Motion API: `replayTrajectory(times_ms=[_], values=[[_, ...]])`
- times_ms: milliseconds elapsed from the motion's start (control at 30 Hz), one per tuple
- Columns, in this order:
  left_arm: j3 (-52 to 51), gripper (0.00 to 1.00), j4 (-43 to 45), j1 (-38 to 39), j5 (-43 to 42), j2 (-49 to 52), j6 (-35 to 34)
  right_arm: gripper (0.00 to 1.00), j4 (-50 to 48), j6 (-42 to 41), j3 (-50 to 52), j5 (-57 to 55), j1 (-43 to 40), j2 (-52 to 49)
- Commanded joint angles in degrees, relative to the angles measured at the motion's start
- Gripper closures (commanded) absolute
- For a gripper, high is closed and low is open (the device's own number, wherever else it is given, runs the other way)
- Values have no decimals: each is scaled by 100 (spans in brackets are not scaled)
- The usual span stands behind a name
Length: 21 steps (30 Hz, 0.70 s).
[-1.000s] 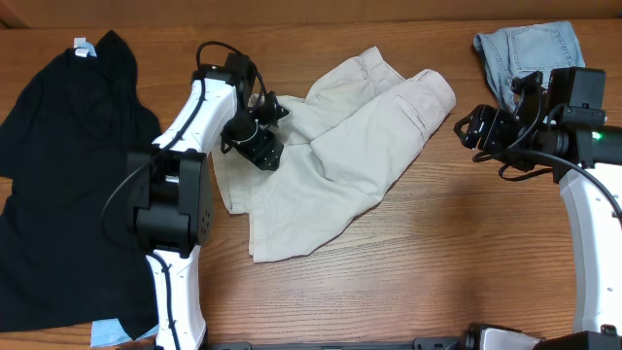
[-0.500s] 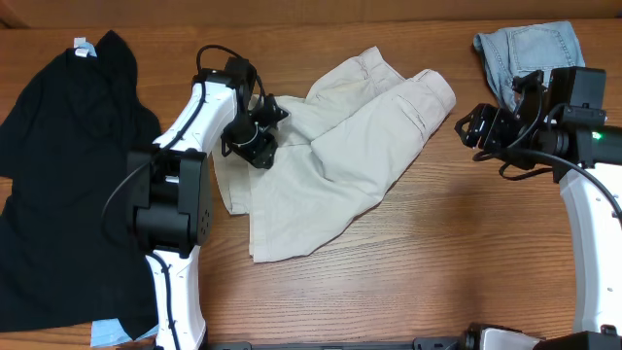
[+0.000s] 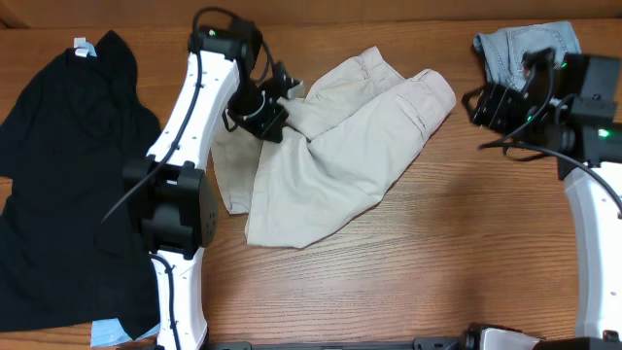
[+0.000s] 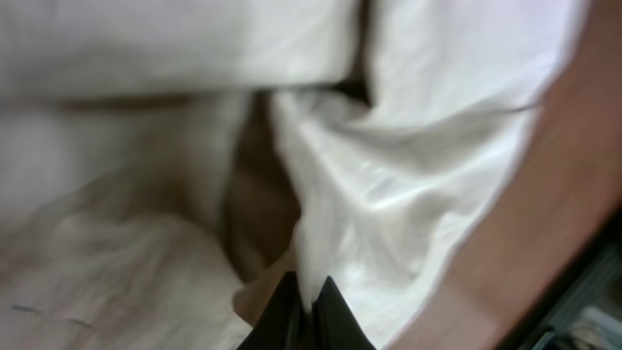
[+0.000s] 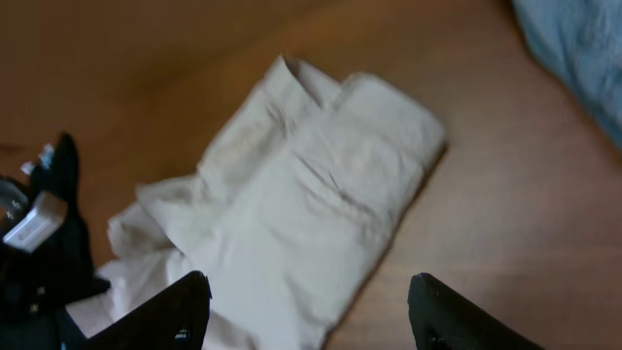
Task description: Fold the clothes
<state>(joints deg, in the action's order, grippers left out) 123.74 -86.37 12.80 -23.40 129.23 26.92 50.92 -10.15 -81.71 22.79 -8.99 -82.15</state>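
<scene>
Jaws of the left gripper (image 4: 309,297) are newly clamped on a fold of large cream-beige cotton shorts (image 3: 340,156), so straightening can be begun; those of the right gripper (image 5: 309,301) are parted.

Crumpled cream-beige shorts (image 3: 340,156), half spread

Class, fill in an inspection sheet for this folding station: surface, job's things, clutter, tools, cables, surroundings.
Surface: wooden table.
Job's things: cream shorts crumpled mid-table; black top spread at left; denim shorts bunched far right.
Clutter: pale blue scrap at the top's near edge.
Tools: left tool shut on a fold of the cream shorts; right tool open, holding nothing.
Cables: black cables loop off both arms.
Surroundings: nothing seen.
</scene>
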Motion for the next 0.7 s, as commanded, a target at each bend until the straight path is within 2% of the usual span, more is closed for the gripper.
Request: replayTrajectory(times_ms=[0,200,267,500,667], values=[[638,96,-313,170,-765,-70,-125,31,-114,-59,-597,122,11,4],[876,96,-1051,990,-680,-131,144,31,-107,-55,-896,-57,9,4],[756,96,-1047,1381,-450,-136,-44,30,-92,-55,-896,-164,-7,2],[-133,96,-1047,2549,-142,-157,-251,30,-42,-35,-896,-754,-7,-164],[-903,96,-951,2938,155,-494,-485,30,-105,-39,-896,-861,-133,-328]])
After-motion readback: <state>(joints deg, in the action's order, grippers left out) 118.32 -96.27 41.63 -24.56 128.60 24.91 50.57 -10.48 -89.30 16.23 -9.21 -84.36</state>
